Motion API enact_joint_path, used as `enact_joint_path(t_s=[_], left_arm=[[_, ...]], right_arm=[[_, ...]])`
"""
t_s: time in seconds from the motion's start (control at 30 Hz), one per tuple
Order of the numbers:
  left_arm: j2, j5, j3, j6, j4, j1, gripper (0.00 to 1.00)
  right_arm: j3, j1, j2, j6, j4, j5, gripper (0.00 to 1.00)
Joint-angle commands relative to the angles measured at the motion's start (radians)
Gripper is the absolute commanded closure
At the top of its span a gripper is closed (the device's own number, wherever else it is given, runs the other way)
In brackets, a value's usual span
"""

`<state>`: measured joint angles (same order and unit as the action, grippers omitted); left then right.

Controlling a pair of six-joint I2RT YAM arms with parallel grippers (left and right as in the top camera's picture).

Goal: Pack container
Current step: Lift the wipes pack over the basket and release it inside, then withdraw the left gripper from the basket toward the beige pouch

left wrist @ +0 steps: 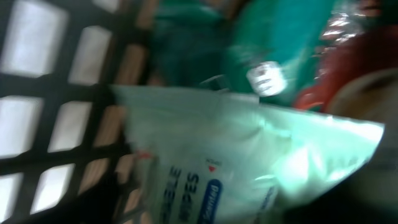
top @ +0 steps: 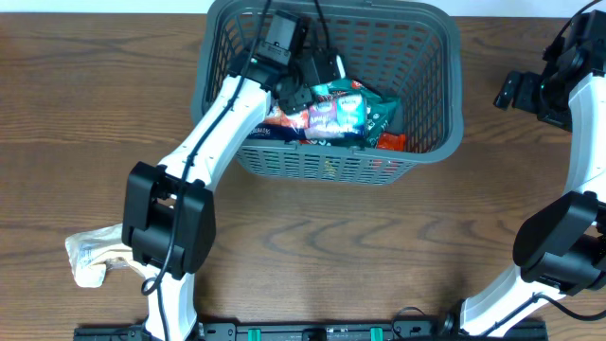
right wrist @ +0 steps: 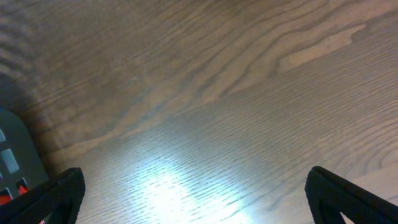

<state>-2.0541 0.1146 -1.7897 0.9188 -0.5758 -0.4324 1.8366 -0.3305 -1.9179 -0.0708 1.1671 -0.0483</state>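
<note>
The dark grey container (top: 453,85) stands at the back centre of the table, with several snack packets in it. My left gripper (top: 301,87) reaches down into its left half, just above a pale green wipes pack (left wrist: 236,143) that lies on teal and red packets (top: 284,118). In the blurred left wrist view its dark fingers show wide apart at the lower corners, so the left gripper (left wrist: 199,214) is open with the pack between the jaws. The container's lattice wall (left wrist: 62,93) fills the left side. My right gripper (top: 507,92) hangs open over bare wood, right of the container.
A crumpled beige and white packet (top: 95,256) lies on the table at the front left, beside the left arm's base. A corner of the container (right wrist: 12,149) shows at the left of the right wrist view. The right gripper (right wrist: 199,199) has only wood below it.
</note>
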Motion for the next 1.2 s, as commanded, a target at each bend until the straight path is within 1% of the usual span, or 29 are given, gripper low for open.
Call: enact_joint_path(t_s=[0.0,0.27,0.47,0.53,0.6,0.67,0.7,0.77,0.8,0.93,1.0,1.07,1.1,1.17], left_arm=[[0.027,0.006,0.01,-0.077,-0.049,-0.008,0.04],[0.231,-0.011,0.008,-0.076,-0.066,0.007,0.02],[0.374,-0.11,0.005,-0.077,-0.072,0.032,0.02],[0.41,-0.13,0.005,-0.101,-0.074,0.044,0.02],[0.447,-0.168,0.005,-0.174,-0.076,0.063,0.02],[0.479,-0.224,0.005,-0.269,-0.103,0.095,0.01],[0.496,-0.26,0.005,-0.336,-0.135,0.12,0.0],[0.52,-0.314,0.005,-0.494,-0.21,0.169,0.01],[0.532,-0.333,0.005,-0.593,-0.259,0.201,0.01],[0.565,-0.34,0.005,-0.986,-0.483,0.349,0.01],[0.568,-0.341,0.005,-1.049,-0.565,0.402,0.01],[0.568,-0.363,0.007,-1.081,-0.621,0.437,0.01],[0.568,-0.398,0.013,-1.124,-0.64,0.45,0.02],[0.578,-0.467,0.038,-1.255,-0.669,0.47,0.02]], right_arm=[[-0.001,0.003,0.004,0.014,0.003,0.0,0.01],[-0.001,0.003,0.004,0.017,0.003,0.0,0.0],[-0.001,0.003,0.004,0.017,0.006,0.0,0.01],[-0.001,0.003,0.004,0.017,0.009,0.0,0.01],[-0.001,0.003,0.004,0.017,0.011,0.0,0.01],[-0.001,0.003,0.004,0.017,0.011,0.0,0.01],[-0.001,0.003,0.004,0.017,0.011,0.0,0.01],[-0.001,0.003,0.004,0.017,0.012,0.0,0.01],[-0.001,0.003,0.004,0.017,0.013,0.0,0.01],[-0.001,0.003,0.004,0.018,0.011,0.0,0.01],[-0.001,0.003,0.004,0.021,0.003,0.0,0.01],[-0.001,0.003,0.004,0.021,-0.003,0.0,0.01],[-0.001,0.003,0.004,0.021,-0.004,0.0,0.01],[-0.001,0.003,0.004,0.021,-0.005,0.0,0.01]])
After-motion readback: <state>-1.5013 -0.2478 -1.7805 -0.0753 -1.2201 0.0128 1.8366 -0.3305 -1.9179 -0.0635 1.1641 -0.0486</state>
